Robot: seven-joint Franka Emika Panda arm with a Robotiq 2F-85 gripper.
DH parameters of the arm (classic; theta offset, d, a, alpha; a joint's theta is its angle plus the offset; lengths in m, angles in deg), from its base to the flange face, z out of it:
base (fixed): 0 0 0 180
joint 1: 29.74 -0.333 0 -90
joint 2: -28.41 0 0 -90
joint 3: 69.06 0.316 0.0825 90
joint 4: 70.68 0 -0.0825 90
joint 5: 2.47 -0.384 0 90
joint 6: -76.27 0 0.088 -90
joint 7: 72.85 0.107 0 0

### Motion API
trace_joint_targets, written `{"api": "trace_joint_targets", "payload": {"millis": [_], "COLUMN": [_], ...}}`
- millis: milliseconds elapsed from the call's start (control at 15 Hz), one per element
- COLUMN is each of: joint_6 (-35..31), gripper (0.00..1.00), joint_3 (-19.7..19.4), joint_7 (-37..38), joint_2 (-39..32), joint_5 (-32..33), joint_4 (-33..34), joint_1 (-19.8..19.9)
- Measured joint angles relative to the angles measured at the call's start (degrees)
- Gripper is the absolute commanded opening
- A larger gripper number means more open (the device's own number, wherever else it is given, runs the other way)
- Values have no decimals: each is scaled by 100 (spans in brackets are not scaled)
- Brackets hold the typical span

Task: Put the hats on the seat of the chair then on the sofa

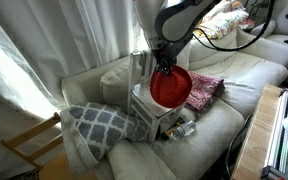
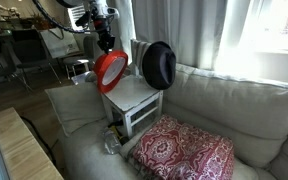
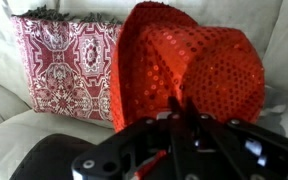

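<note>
Lower right, nearest, the patterned cloth [image 2: 184,150] lies on the sofa [image 2: 254,110]; behind it at centre the chair [image 2: 134,98] carries the black hat [image 2: 159,65] on edge against its slats; just left, the red hat [image 2: 110,72] hangs on edge by the seat's left rim, its top brim pinched in the clenched gripper [image 2: 106,44] above.
</note>
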Motion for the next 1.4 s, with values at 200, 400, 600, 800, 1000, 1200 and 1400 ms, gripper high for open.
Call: {"api": "trace_joint_targets", "payload": {"millis": [200, 400, 600, 800, 1000, 1200, 1400], "joint_6": [0, 0, -155, -661, -1105, -1365, -1404], "gripper": [7, 2, 2, 2, 2, 2, 2], "joint_3": [-6, -6, 10, 51, 87, 121, 160], "joint_7": [36, 38, -113, -809, -1637, -2323, -2826], "joint_2": [-79, -79, -84, -175, -323, -439, -521], "joint_5": [20, 21, -209, -998, -1878, -2671, -3301], "joint_4": [-62, -61, -54, -50, -46, -42, -49], "joint_1": [-8, -12, 44, 373, 834, 1283, 1664]}}
